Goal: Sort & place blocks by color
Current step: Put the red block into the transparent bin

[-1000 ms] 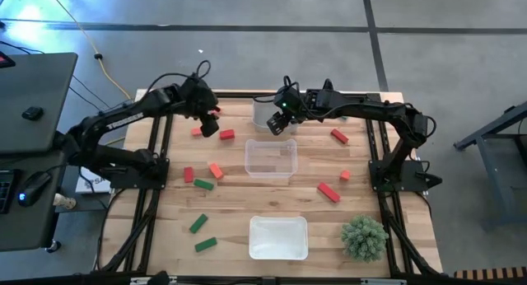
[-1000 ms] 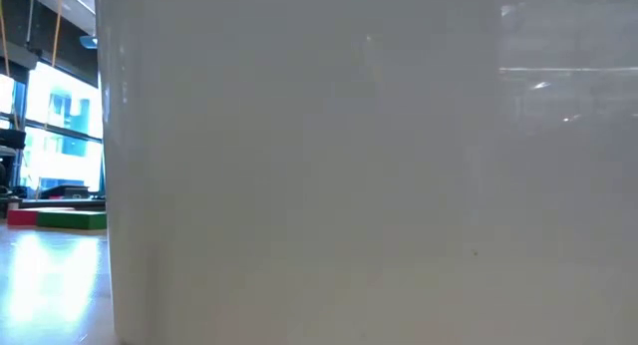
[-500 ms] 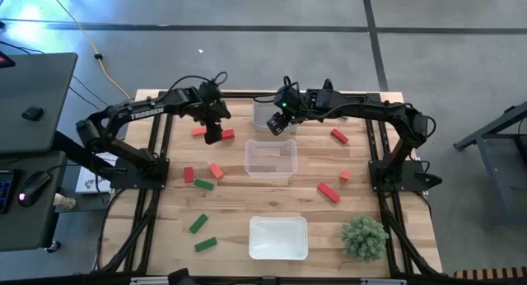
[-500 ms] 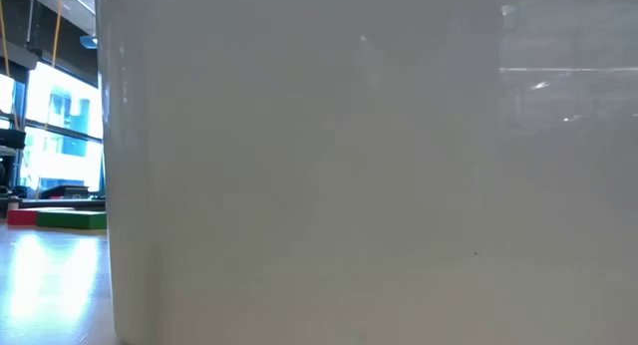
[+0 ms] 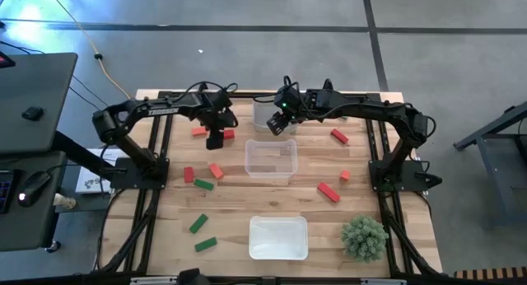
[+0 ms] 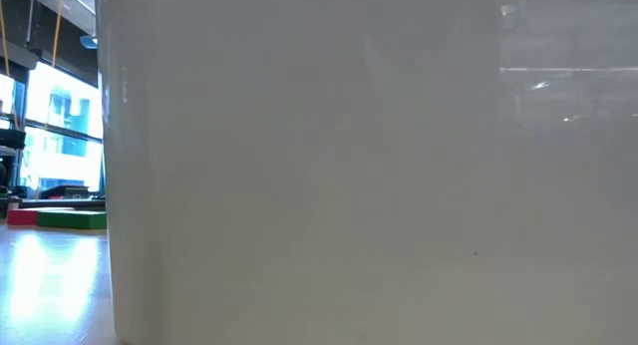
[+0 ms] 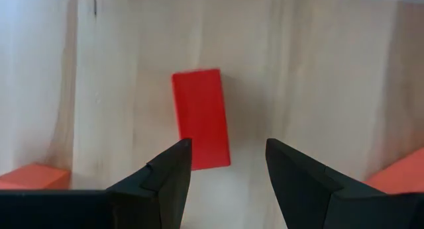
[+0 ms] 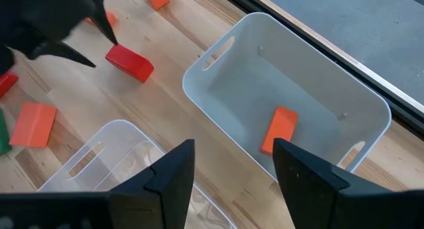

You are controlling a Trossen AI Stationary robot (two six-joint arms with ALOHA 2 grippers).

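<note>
A deep red block (image 7: 201,118) lies flat on the wooden table, also seen in the high view (image 5: 227,134). My left gripper (image 7: 226,149) hangs open just above it, pointing down, a finger on either side of the block's near end without touching it; in the high view the left gripper (image 5: 216,139) is at the table's far left. My right gripper (image 8: 233,149) is open, held over the white tray (image 8: 285,103) at the far middle. An orange block (image 8: 278,130) lies on that tray's floor. More red, orange and green blocks lie scattered on the table.
A clear tray (image 5: 270,159) stands mid-table and a white tray (image 5: 278,237) near the front edge, whose wall fills the low view. A spiky green plant ball (image 5: 364,237) sits front right. Loose blocks lie left (image 5: 203,184) and right (image 5: 328,191) of the trays.
My left gripper has come down toward the deep red block, drifting a little toward the table's right and near side, and has rolled about its own axis. Its fingers have kept the same gap. The blocks lie as before.
</note>
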